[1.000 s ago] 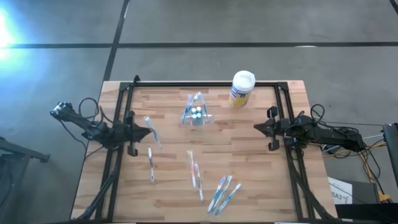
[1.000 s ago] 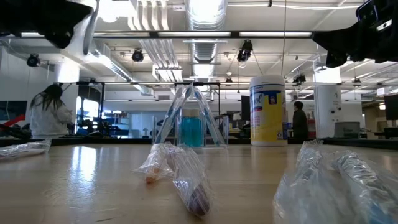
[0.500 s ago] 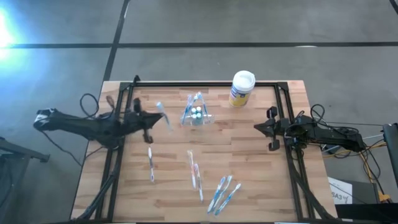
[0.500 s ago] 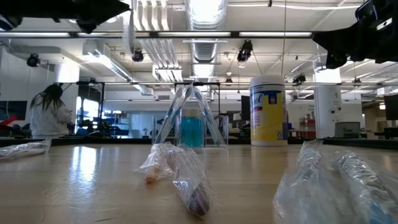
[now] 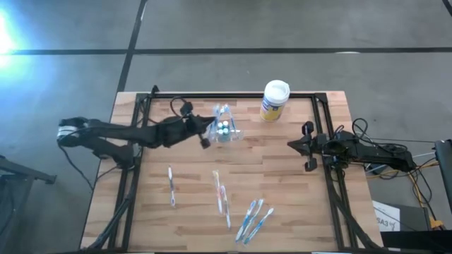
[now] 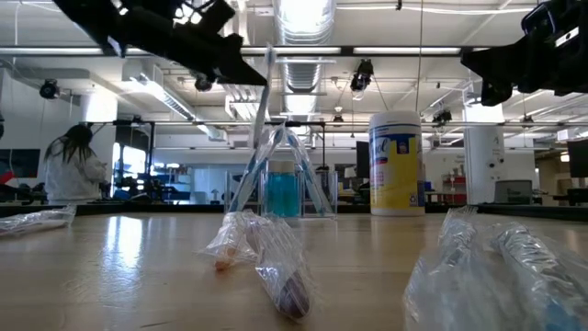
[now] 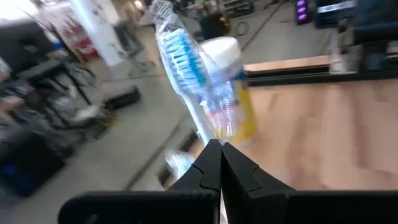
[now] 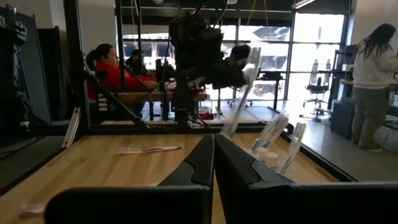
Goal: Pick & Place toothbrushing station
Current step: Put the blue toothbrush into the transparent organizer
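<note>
The see-through holder (image 5: pixel 226 132) stands at the table's far middle with wrapped toothbrushes leaning in it; it also shows in the low view (image 6: pixel 280 188). My left gripper (image 5: pixel 205 134) is shut on a wrapped toothbrush (image 7: pixel 186 62) just left of the holder and above the table. My right gripper (image 5: pixel 291 144) is shut and empty at the table's right side, above the table. My left gripper pinches the wrapped toothbrush's handle (image 7: pixel 208 134) between its two fingers. The head with blue bristles (image 7: pixel 180 46) reaches out beyond the fingertips. The toothbrush (image 6: pixel 264 101) is lifted clear of the table and tilted, its lower end close above the holder.
A yellow-and-blue canister with a white lid (image 5: pixel 274 100) stands at the far edge, right of the holder. Several wrapped toothbrushes lie on the near half of the table (image 5: pixel 171 185), (image 5: pixel 221 196), (image 5: pixel 254 219). A black frame (image 5: pixel 233 96) rims the table. People show in the room beyond.
My left gripper has gone from the table's left side toward its right and a little toward the far edge, up to the holder, staying shut on the wrapped toothbrush. The toothbrush has travelled with it, clear of the table.
</note>
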Action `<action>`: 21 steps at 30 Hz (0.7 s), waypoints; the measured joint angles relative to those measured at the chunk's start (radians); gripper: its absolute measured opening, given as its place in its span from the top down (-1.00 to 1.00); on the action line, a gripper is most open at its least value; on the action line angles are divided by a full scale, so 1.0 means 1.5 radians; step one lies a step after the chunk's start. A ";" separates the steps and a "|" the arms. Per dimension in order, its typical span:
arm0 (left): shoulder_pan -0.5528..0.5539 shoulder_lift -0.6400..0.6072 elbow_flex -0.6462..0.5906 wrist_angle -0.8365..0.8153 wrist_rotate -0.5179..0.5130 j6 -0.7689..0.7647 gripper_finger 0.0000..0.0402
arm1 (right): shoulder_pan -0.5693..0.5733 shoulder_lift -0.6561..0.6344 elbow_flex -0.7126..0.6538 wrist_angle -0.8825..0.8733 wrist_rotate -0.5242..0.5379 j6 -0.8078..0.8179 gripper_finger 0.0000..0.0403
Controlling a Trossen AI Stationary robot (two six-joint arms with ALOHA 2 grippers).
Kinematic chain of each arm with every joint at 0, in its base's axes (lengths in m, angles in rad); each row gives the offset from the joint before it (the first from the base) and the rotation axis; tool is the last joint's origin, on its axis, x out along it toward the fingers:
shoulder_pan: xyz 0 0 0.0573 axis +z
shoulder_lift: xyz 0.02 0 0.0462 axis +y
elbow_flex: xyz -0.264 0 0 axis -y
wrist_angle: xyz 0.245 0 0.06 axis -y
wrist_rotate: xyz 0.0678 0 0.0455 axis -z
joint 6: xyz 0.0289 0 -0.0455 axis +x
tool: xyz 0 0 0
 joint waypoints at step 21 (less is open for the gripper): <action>0.036 0.113 -0.073 0.151 -0.120 0.054 1.00 | 0.000 0.003 0.000 -0.005 0.000 0.000 0.96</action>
